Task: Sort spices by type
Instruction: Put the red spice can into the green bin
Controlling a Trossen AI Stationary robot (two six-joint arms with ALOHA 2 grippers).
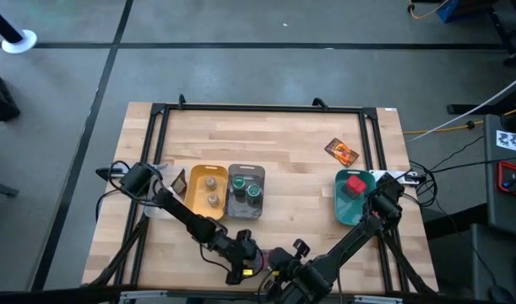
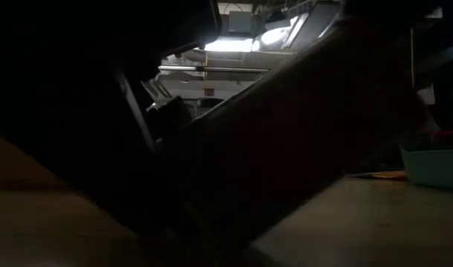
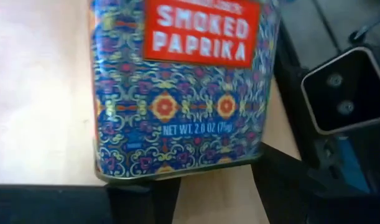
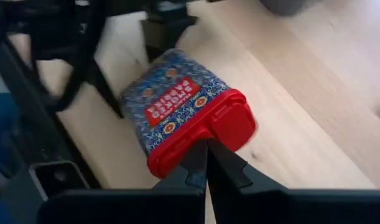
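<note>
Near the table's front edge, the left end effector point(image 1: 245, 260) clamps the paprika box point(image 4: 186, 112), just ahead of the closed right end effector point(image 4: 206, 163).

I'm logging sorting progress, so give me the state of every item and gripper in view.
Smoked paprika tin: held tilted, in the left gripper.
Right gripper: shut, empty.
Red box: in teal tray.
Green-lidded jars: in grey tray.
Tan jars: in yellow tray.
Orange packet: unsorted.
</note>
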